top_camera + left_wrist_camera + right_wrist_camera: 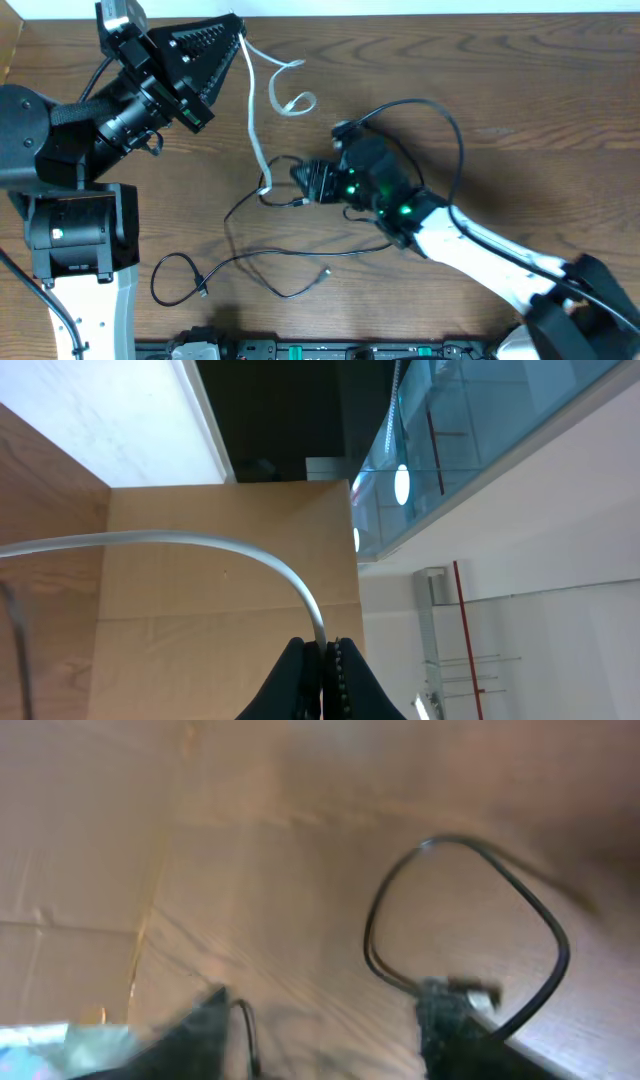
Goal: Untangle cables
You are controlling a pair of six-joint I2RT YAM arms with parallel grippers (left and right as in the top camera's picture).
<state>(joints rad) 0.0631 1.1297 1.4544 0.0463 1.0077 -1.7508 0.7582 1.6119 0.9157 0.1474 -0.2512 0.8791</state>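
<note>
A white cable (254, 120) runs from the top of the table down over a thin black cable (262, 196) near the middle. My left gripper (236, 36) is shut on the white cable's upper end and holds it raised; the left wrist view shows the cable (200, 541) arching out from between the closed fingers (325, 652). My right gripper (306, 180) is open just right of where the cables cross. In the blurred right wrist view its fingers (320, 1020) are spread above the table, with a black cable loop (372, 920) beyond them and a connector by the right fingertip.
The white cable's free end curls in a loop (293, 99) at the top centre. A thicker black cable (455, 130) arcs over my right arm. Thin black cable trails to the front left (165, 280), with plug ends (324, 272) lying on the wood.
</note>
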